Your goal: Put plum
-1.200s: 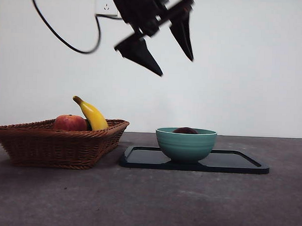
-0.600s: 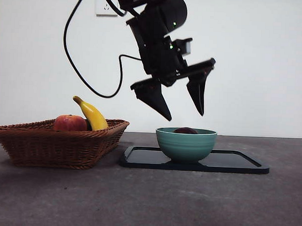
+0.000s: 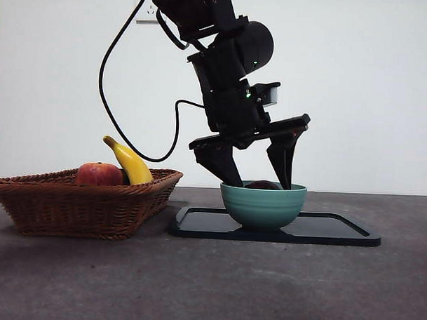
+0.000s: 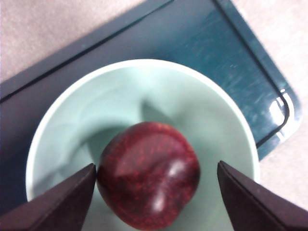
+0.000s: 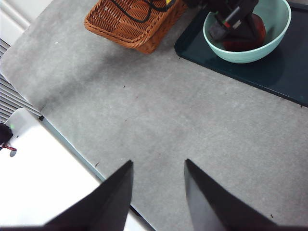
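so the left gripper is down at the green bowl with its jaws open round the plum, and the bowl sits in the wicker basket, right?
Not quite. The green bowl sits on the black tray, not in the wicker basket; the front view shows it. The rest holds: the left gripper is down at the bowl, jaws open round the plum.

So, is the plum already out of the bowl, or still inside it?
Inside. The plum lies in the green bowl, and the left gripper stands open, a jaw on each side of it.
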